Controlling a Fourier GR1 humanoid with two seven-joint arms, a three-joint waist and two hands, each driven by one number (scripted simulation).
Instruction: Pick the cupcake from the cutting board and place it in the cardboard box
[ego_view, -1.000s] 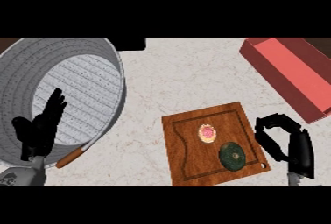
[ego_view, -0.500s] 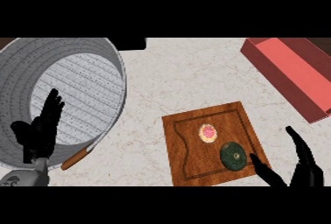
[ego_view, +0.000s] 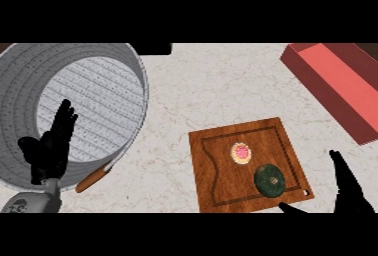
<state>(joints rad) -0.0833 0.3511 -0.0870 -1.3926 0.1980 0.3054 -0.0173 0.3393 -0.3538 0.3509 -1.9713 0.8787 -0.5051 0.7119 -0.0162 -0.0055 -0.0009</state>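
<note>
A small cupcake (ego_view: 241, 152) with pink and orange topping sits near the middle of the wooden cutting board (ego_view: 212, 170). A dark green round object (ego_view: 269, 180) lies on the board just below and right of it. The red box (ego_view: 338, 85) stands at the upper right, reaching the view's edge. My right hand (ego_view: 346, 187) is open at the lower right, fingers straight, just off the board's right edge and apart from the cupcake. My left hand (ego_view: 50, 146) rests open at the left, fingers up, over the pan.
A large grey pan (ego_view: 88, 100) fills the upper left, its brown handle (ego_view: 93, 179) pointing down toward the counter's lower edge. Marble counter lies between the pan and the board.
My right hand has uncurled from a bent pose beside the board to straight fingers and sunk toward the lower right corner. The view has shifted slightly. The cupcake has not moved.
</note>
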